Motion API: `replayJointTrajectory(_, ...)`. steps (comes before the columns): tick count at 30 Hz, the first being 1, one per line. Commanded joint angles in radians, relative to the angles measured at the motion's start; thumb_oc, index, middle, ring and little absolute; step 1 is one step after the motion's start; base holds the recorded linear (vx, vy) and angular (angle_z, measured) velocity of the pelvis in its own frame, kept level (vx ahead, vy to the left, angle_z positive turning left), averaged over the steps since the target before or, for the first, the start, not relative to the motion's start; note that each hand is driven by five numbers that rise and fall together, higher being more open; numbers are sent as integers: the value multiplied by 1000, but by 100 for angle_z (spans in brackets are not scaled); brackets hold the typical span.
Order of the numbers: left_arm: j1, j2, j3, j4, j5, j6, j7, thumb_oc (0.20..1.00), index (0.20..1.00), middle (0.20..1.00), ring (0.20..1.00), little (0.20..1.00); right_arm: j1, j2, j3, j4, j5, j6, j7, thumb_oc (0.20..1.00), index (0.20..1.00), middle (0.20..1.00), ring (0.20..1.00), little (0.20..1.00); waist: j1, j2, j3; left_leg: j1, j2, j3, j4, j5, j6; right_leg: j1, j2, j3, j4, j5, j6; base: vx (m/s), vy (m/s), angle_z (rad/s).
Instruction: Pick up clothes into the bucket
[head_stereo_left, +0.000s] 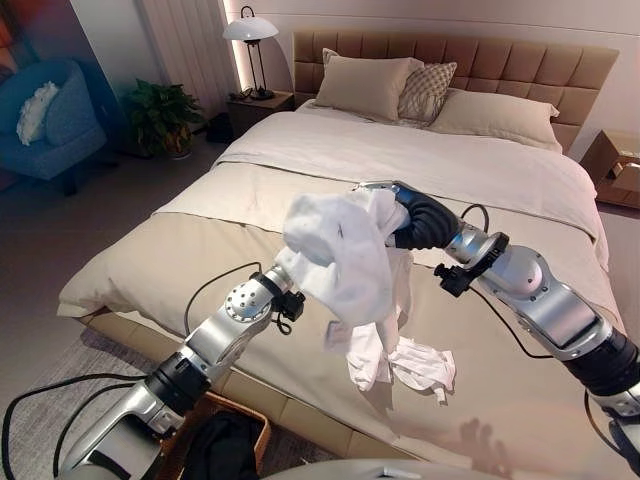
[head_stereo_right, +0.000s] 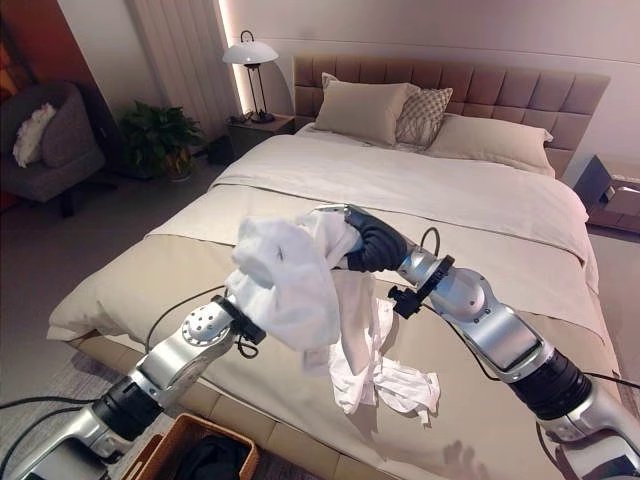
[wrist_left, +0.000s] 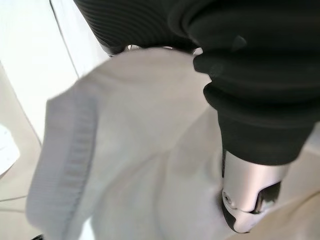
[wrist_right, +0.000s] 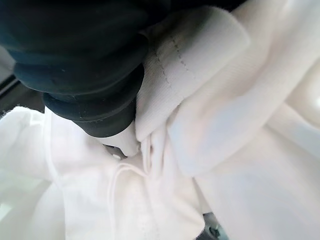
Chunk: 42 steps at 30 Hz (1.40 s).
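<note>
Here the robot's right hand clutches the white clothes (head_stereo_left: 340, 260) above the bed's near edge (head_stereo_left: 300, 400).

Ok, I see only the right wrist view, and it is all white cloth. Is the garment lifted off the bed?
Observer: Yes. The white garment hangs from the right hand, and its lower end is clear of the bed.
Operator: And where is the bucket?
Observer: A wicker basket stands on the floor at the bed's foot, under the left arm.
Operator: Is it empty?
Observer: No, a dark cloth lies in it.
</note>
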Motion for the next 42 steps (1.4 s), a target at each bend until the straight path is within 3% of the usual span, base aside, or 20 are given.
replayJointTrajectory(1,-119,-20,-28,46,-83,-24,-2,1000,1000,1000,1000,1000,-75,-8,9,-67,79,-62,-7,200,200,200,200,200,-5,-49,-63,25,-24,30,57,-104,33,-40,-60,3,28,42,64,-7,-2,3)
replayJointTrajectory(7,-149,-84,-96,49,-209,-6,-4,1000,1000,1000,1000,1000,-75,34,46,-87,111,-64,-9,200,200,200,200,200,-9,-54,-67,23,-22,22,58,-100,31,-34,-61,-4,24,44,63,-9,-3,5)
replayJointTrajectory(10,-160,-69,-128,32,-269,0,-32,1000,1000,1000,1000,1000,-77,37,51,-91,124,-69,-11,200,200,200,200,200,-11,-53,-69,21,-21,22,58,-99,30,-37,-60,-6,21,47,63,-4,-1,1)
replayJointTrajectory(13,-202,17,-177,11,-343,17,-95,1000,1000,1000,1000,1000,-85,14,37,-91,142,-77,-19,200,200,200,200,200,-16,-49,-70,14,-18,25,56,-93,25,-42,-59,-11,15,54,66,-23,0,1)
replayJointTrajectory(18,-214,130,-184,17,-347,18,-134,1000,1000,1000,1000,1000,-66,-32,-57,-56,82,-91,-77,200,200,200,200,200,-21,-47,-70,5,-15,31,49,-83,16,-49,-60,-25,8,63,69,-30,5,8)
replayJointTrajectory(23,-138,164,-105,14,-327,12,-133,1000,1000,1000,1000,1000,0,-33,-184,14,-6,-83,-128,200,200,200,200,200,-15,-49,-72,7,-19,33,52,-85,17,-45,-64,-28,6,68,71,-3,5,5)
replayJointTrajectory(28,-18,158,44,6,-251,-7,-98,1000,1000,1000,1000,1000,106,-23,-328,92,-89,-65,-166,200,200,200,200,200,-6,-54,-76,8,-23,34,55,-91,24,-42,-66,-19,9,66,73,0,0,0)
replayJointTrajectory(34,160,54,279,5,-191,-28,-37,1000,1000,1000,1000,1000,262,-2,-527,175,-222,-34,-208,200,200,200,200,200,6,-66,-82,16,-24,31,48,-95,33,-39,-66,-12,6,60,71,0,0,0)
replayJointTrajectory(39,201,14,335,-20,-185,-35,-22,1000,1000,1000,1000,1000,299,8,-587,203,-335,-25,-246,200,200,200,200,200,8,-66,-82,18,-23,31,46,-96,36,-41,-64,-8,7,59,70,0,0,0)
replayJointTrajectory(42,189,11,317,-35,-208,-32,-32,1000,1000,1000,1000,1000,296,35,-594,220,-339,-27,-265,200,200,200,200,200,4,-61,-84,19,-24,29,43,-95,38,-41,-63,-7,5,59,70,0,0,0)
